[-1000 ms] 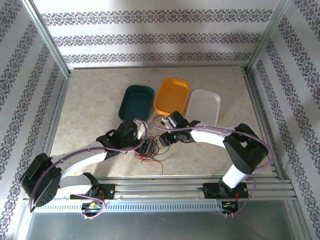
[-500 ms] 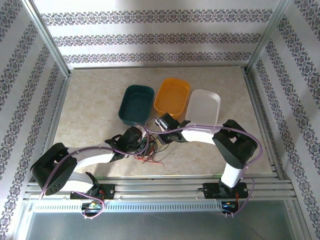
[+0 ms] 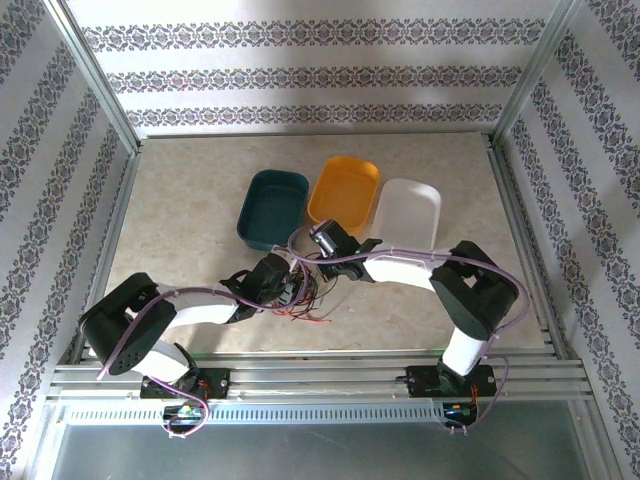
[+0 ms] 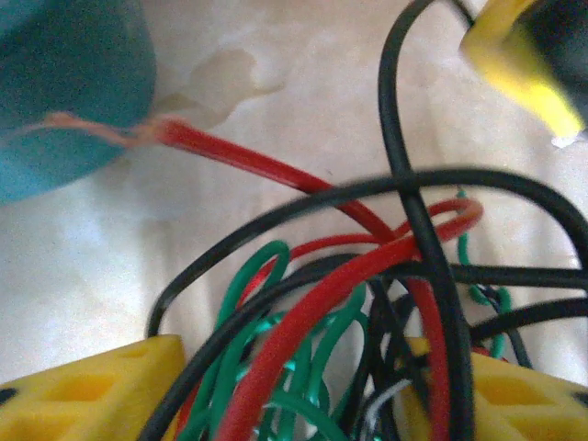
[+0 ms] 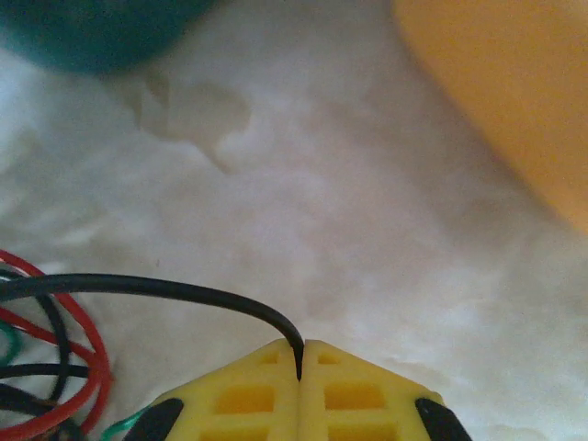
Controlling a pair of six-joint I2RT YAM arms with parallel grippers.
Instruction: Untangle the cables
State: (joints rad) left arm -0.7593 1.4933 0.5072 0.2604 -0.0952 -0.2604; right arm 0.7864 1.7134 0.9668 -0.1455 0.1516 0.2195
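The cables [image 3: 303,300] lie in one tangled heap of black, red and green on the bench [image 3: 180,220], just below the middle of the overhead view and nearer than the teal tub [image 3: 274,207]. The left gripper [image 3: 288,290] reaches into the heap from the left. In its wrist view its yellow fingers [image 4: 92,395] stand wide apart with the knot between them, and one red strand runs off to the upper left, ending in front of the teal tub. The right gripper [image 3: 316,234] sits just above the heap, pointing at the gap between the teal tub and the orange tub [image 3: 345,192]. It is pinched tight on a single black cable [image 5: 165,292], which curves away to the left edge of its wrist view. The white tub [image 3: 408,212] stands just right of the orange one.
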